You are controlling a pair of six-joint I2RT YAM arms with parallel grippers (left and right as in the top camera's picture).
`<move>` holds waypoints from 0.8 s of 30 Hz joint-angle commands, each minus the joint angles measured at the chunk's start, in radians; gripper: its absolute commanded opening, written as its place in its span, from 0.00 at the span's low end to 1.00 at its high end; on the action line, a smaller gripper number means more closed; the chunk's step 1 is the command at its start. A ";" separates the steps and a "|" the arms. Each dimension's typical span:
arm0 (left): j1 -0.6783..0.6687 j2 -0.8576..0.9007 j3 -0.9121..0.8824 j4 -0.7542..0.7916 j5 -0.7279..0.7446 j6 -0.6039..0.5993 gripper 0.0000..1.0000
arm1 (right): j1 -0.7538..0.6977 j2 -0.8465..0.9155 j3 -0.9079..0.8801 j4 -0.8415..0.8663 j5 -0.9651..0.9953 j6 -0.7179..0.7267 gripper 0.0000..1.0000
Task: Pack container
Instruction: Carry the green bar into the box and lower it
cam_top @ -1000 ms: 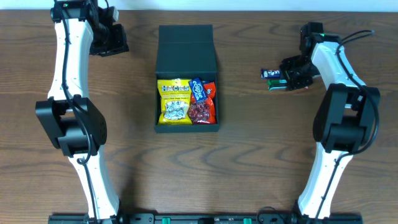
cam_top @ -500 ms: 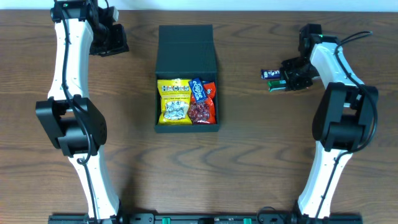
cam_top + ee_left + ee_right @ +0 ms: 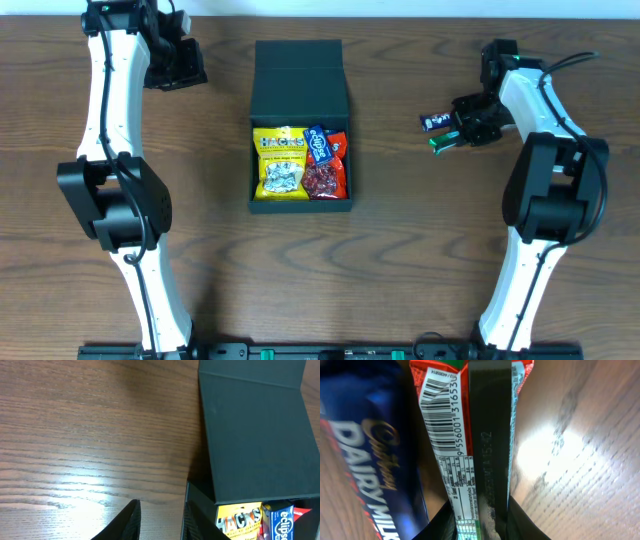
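Jaws of the right gripper (image 3: 479, 522) pinch a red and green packet (image 3: 445, 435), which stands on edge between them with its barcode side turned to the wrist camera and a dark strip running down its middle. Just beside that packet, on the camera's left, lies a blue Dairy Milk bar (image 3: 365, 450); whether the two touch cannot be told. From overhead the right gripper (image 3: 450, 140) sits at the table's far right, the packet's green end (image 3: 438, 143) poking out toward the centre and the dark bar (image 3: 435, 121) lying just beyond it on the wooden table (image 3: 400, 250). Jaws of the left gripper (image 3: 160, 522) stand slightly apart with only bare wood grain between them, holding nothing. That gripper (image 3: 188, 70) hangs over the far left of the table, near the container's (image 3: 255, 435) corner and apart from it. The container (image 3: 300, 80) rests at the middle of the table, well apart from the right gripper, its flap lid open toward the far edge. Inside lie a yellow Hacks packet (image 3: 281, 163) on the left, a red packet (image 3: 325, 180) on the right, and a blue Eclipse packet (image 3: 318, 146) on top between them.
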 commanded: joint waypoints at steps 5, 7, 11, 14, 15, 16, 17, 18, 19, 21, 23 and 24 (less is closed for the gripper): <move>0.006 0.005 0.024 0.000 -0.004 0.003 0.30 | -0.006 -0.014 -0.003 -0.040 -0.087 0.005 0.14; 0.006 0.005 0.024 0.000 -0.004 0.003 0.30 | -0.005 -0.040 -0.003 -0.050 -0.096 -0.015 0.12; 0.006 0.005 0.024 0.000 -0.004 0.004 0.31 | -0.003 -0.113 -0.003 -0.052 -0.122 -0.082 0.09; 0.006 0.005 0.024 0.000 -0.004 0.004 0.30 | 0.006 -0.174 -0.003 -0.053 -0.154 -0.107 0.07; 0.006 0.005 0.024 0.001 -0.004 0.004 0.31 | 0.014 -0.199 -0.003 -0.051 -0.166 -0.107 0.07; 0.006 0.005 0.024 0.001 -0.004 0.004 0.31 | 0.023 -0.220 -0.003 -0.049 -0.175 -0.106 0.07; 0.006 0.005 0.024 0.001 -0.004 0.004 0.30 | 0.031 -0.237 -0.003 -0.043 -0.182 -0.106 0.07; 0.006 0.005 0.024 0.001 -0.004 0.004 0.31 | 0.041 -0.252 -0.003 -0.035 -0.188 -0.106 0.08; 0.006 0.005 0.024 0.001 -0.004 0.004 0.31 | 0.056 -0.271 -0.003 -0.020 -0.195 -0.106 0.09; 0.006 0.005 0.024 0.000 -0.004 0.004 0.31 | 0.079 -0.292 -0.003 0.011 -0.213 -0.101 0.10; 0.006 0.005 0.024 0.000 -0.004 0.006 0.30 | 0.108 -0.307 -0.003 0.045 -0.249 -0.051 0.08; 0.006 0.005 0.024 -0.001 -0.004 0.007 0.30 | 0.124 -0.311 -0.003 0.061 -0.275 -0.010 0.09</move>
